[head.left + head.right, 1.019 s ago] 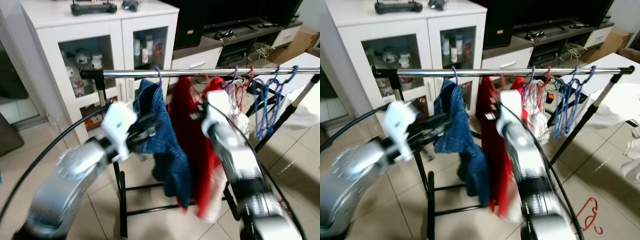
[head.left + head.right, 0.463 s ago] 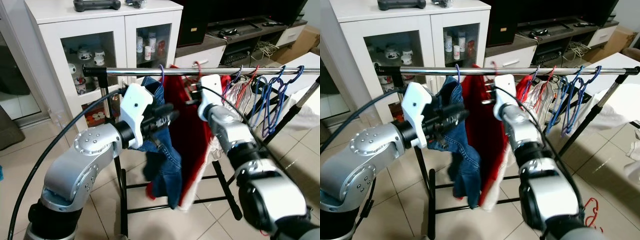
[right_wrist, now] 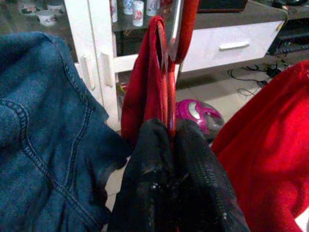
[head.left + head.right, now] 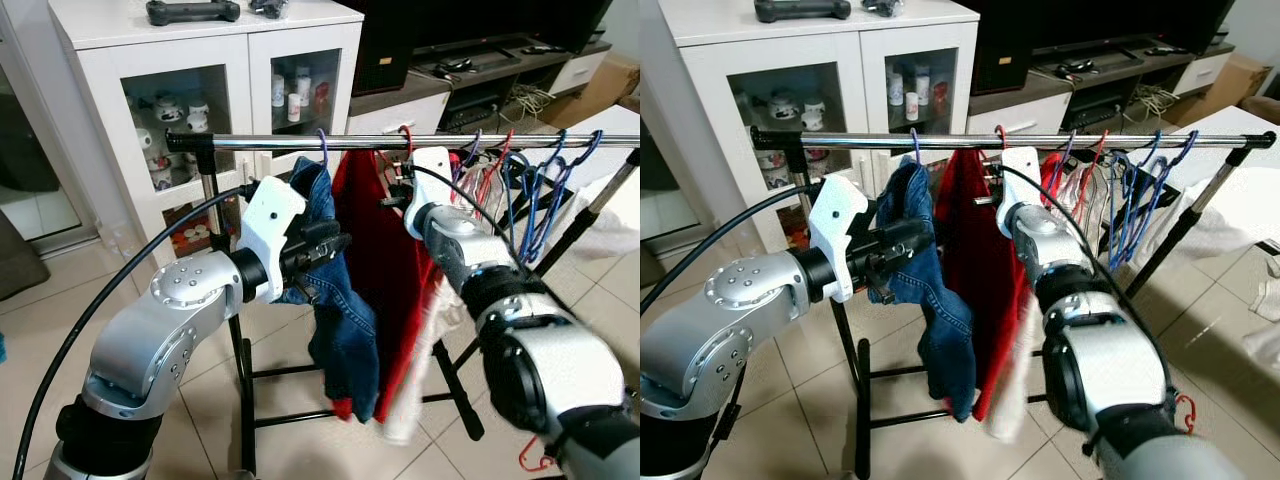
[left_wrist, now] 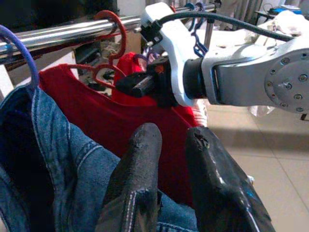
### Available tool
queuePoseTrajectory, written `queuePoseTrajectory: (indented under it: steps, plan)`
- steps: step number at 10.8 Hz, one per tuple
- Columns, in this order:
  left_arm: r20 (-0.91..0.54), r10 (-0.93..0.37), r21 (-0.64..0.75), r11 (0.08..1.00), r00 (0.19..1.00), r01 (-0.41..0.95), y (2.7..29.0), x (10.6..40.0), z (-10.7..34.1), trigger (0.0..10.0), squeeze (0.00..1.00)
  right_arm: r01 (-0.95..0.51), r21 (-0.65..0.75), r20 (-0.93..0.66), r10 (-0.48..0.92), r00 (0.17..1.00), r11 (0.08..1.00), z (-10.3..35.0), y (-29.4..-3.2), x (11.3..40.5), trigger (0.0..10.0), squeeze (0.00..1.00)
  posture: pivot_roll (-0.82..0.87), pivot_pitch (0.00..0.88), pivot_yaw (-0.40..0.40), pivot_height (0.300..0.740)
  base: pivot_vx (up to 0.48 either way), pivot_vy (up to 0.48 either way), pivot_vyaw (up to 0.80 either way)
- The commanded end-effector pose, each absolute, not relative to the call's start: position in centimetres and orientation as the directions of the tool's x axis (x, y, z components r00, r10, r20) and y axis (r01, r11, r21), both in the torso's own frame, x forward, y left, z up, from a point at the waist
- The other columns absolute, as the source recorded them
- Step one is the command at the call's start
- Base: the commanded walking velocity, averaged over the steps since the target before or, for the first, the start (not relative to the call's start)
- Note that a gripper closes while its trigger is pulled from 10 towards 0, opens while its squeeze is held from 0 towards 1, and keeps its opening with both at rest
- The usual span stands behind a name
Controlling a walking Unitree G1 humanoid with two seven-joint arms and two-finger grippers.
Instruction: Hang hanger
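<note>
A red hanger carrying a red garment has its hook over the chrome rail. My right gripper is shut on the hanger's red wire just below the rail, seen close up in the right wrist view. Beside it on the left, a denim garment hangs from a purple hanger. My left gripper rests against the denim. Its fingers stand a narrow gap apart with nothing held between them.
Several bare blue and red hangers crowd the rail's right end. A white glass-door cabinet and a TV stand lie behind the rack. A red hanger lies on the tiled floor at right, near white cloth.
My right gripper has kept the red hanger at the rail and shifted a little right; the red garment swings below. My left arm stayed against the denim.
</note>
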State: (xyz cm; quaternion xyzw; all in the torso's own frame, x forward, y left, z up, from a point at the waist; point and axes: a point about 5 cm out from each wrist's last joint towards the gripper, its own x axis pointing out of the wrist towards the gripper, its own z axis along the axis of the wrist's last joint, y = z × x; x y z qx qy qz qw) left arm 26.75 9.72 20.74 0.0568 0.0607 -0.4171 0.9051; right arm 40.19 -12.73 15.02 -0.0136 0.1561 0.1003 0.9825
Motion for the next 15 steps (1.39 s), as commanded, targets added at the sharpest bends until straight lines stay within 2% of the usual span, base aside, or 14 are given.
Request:
queuePoseTrajectory:
  steps: [1,3,5,7,12,15]
  plan:
    - [-0.159,-0.757,0.064,0.632,0.633,0.772,9.4,26.8,21.1,10.0,0.0,-0.194,0.025,-0.349,0.19,0.918,0.981,14.7,-13.1,40.1,10.0,0.0,0.18,0.0,-0.079,0.74,0.0,0.0,0.0]
    - [-0.157,-0.756,0.057,0.635,0.635,0.77,9.3,26.7,20.9,10.0,0.0,-0.223,0.048,-0.404,0.223,0.887,0.974,13.5,-12.5,39.7,10.0,0.0,0.18,0.0,-0.085,0.74,0.0,0.0,0.0]
    - [-0.046,-0.78,0.076,0.621,0.624,0.781,8.7,26.7,22.1,10.0,0.0,-0.239,0.057,-0.417,0.241,0.876,0.969,13.1,-11.9,39.4,10.0,0.0,0.18,0.0,-0.09,0.74,0.0,0.0,0.0]
    - [-0.052,-0.783,0.084,0.615,0.62,0.784,8.3,26.9,22.1,10.0,0.0,-0.244,0.066,-0.426,0.249,0.87,0.967,12.7,-11.5,39.3,10.0,0.0,0.18,0.0,-0.087,0.74,0.0,0.0,0.0]
    - [-0.198,-0.561,0.162,0.79,0.804,0.591,11.4,28.9,19.8,10.0,0.0,-0.267,0.086,-0.464,0.275,0.842,0.96,11.2,-11.6,38.5,10.0,0.0,0.18,0.0,-0.111,0.74,0.0,0.0,0.0]
    - [-0.221,-0.498,0.166,0.828,0.839,0.535,12.2,29.2,19.3,10.0,0.0,-0.302,0.07,-0.534,0.292,0.794,0.951,9.7,-11.8,37.7,10.0,0.0,0.18,0.0,-0.125,0.74,0.0,0.0,0.0]
